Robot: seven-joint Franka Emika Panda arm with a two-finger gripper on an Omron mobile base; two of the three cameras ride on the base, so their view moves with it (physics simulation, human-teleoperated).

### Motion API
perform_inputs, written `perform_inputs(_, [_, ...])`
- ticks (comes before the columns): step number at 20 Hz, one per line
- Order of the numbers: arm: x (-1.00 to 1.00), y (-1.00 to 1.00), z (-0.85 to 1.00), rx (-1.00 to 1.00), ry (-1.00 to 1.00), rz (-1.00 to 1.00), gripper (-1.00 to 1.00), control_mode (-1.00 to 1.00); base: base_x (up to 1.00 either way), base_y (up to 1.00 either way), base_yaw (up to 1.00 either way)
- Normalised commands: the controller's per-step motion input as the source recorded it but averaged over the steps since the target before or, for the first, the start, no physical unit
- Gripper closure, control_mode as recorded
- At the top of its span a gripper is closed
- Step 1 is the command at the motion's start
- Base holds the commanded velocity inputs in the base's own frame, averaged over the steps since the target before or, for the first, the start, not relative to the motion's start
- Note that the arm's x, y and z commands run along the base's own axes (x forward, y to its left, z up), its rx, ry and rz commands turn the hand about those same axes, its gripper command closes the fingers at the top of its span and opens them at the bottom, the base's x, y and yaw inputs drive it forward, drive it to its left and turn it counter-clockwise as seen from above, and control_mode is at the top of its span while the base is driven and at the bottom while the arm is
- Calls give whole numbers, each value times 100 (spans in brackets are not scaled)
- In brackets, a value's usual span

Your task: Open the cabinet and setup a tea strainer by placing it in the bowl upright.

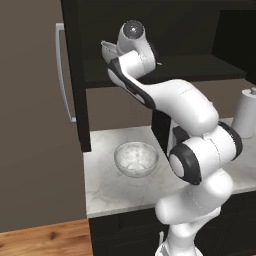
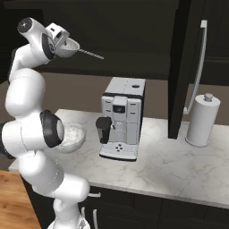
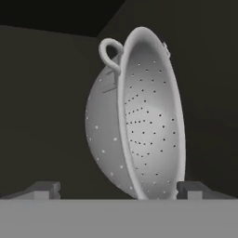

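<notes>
The cabinet [image 2: 179,67] stands open, its doors swung out with their silver bar handles [image 1: 62,75] showing. My gripper [image 2: 62,42] is raised in front of the dark shelf and open around the tea strainer [image 2: 70,47]. The strainer lies tilted on its side, and its thin handle [image 2: 91,54] points right. In the hand view the strainer [image 3: 139,121] stands on edge between the fingertips [image 3: 193,189], with its perforated inside facing right and a small loop at the top. The glass bowl [image 1: 136,159] sits on the marble counter below the arm, and its rim [image 2: 76,136] shows behind my elbow.
A white coffee machine [image 2: 120,118] stands on the counter [image 2: 179,165] just right of the bowl. A paper towel roll [image 2: 203,118] is at the far right, past the open right door. The left door [image 1: 75,75] juts out beside the bowl. Wooden floor [image 1: 45,237] lies left of the counter.
</notes>
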Motion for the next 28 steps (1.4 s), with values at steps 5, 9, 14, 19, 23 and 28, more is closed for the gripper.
perform_inputs(5, [24,12,0,0,0,4,-100,-100,0,0,0])
perform_inputs(9, [21,9,0,0,0,6,-100,-100,0,0,0])
perform_inputs(14, [25,2,-1,0,0,3,-100,-100,0,0,0])
perform_inputs(19, [9,4,0,0,1,1,100,-100,0,0,0])
perform_inputs(23, [0,8,-1,0,3,0,100,-100,0,0,0])
perform_inputs(28, [0,4,0,0,0,0,100,-100,0,0,0])
